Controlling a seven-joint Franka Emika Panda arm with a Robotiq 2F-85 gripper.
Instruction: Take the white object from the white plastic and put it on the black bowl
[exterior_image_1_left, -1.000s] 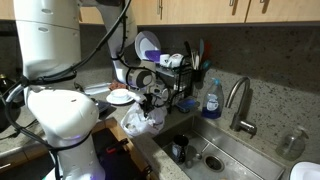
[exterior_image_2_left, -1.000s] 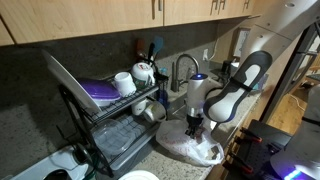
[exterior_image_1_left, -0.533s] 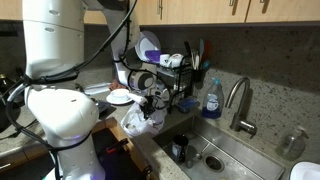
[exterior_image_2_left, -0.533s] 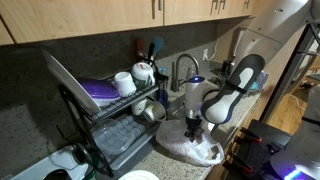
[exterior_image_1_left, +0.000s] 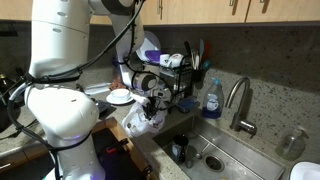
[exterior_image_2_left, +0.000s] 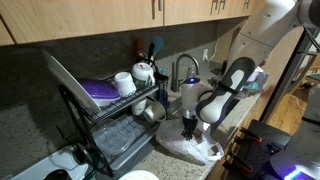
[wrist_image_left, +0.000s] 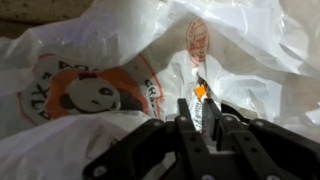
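In the wrist view the gripper (wrist_image_left: 200, 108) is seen lowered into the creased bag (wrist_image_left: 95, 55), its jaws set narrowly apart. A small white piece (wrist_image_left: 201, 92) with an orange mark is seen between the fingertips. Whether it is gripped, or is the white object, cannot be told.

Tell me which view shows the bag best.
The wrist view: the bag fills the frame, with its creases and panda print plain. Both exterior views show it only as a small crumpled white heap; one shows it beside the sink.
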